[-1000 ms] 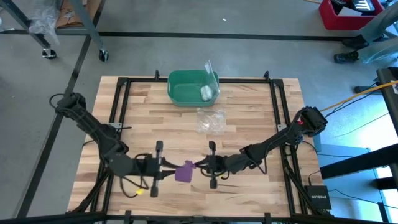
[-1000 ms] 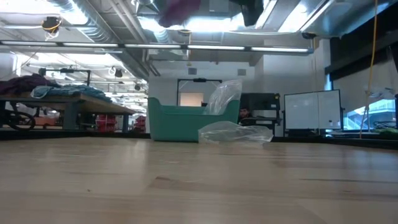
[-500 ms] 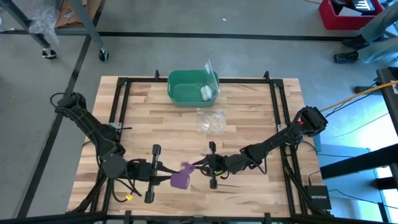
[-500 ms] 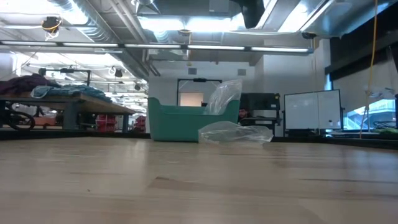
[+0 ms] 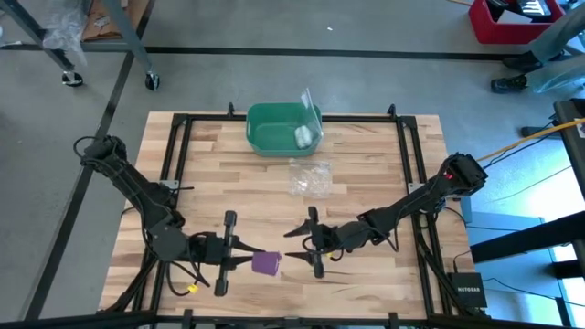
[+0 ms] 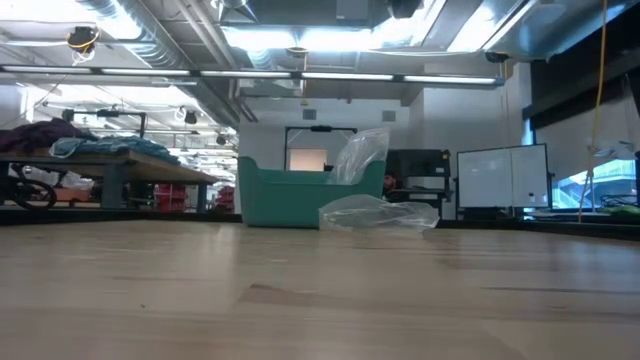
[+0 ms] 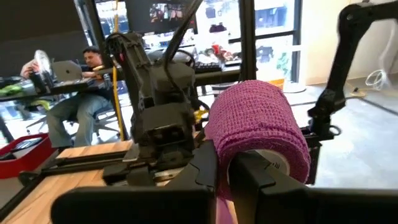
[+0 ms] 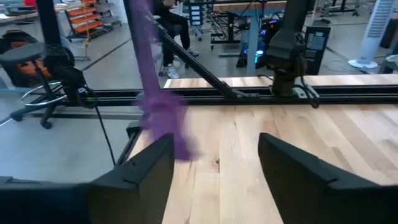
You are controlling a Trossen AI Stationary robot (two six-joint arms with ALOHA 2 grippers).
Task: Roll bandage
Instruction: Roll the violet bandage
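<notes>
The bandage [image 5: 266, 263] is a compact purple roll with a pale core [image 7: 268, 160], held in the air near the table's front edge. My left gripper [image 5: 247, 260] is shut on it and points level toward the table's right. In the right wrist view a blurred purple tail [image 8: 158, 99] hangs down ahead of my right gripper [image 8: 214, 168]. My right gripper [image 5: 291, 243] stands open just right of the roll, facing it, with nothing between its fingers. My left gripper pinches the roll at its near end [image 7: 221, 196] between its two fingers, and a sliver of purple shows between them. The fingers [image 7: 208, 171] come in level from the table's left. The roll sits just past the fingertips, lifted clear of the table.
A green bin [image 5: 271, 137] with a small white roll [image 5: 303, 137] stands at the table's far edge. A clear plastic bag [image 5: 309, 176] lies in front of it. Black frame rails [image 5: 179, 164] run along the table's sides.
My right gripper has opened and let go of the bandage's tail, rising a little. The tail, earlier stretched between the two grippers, has dropped away from it. The roll stays in my left gripper.
</notes>
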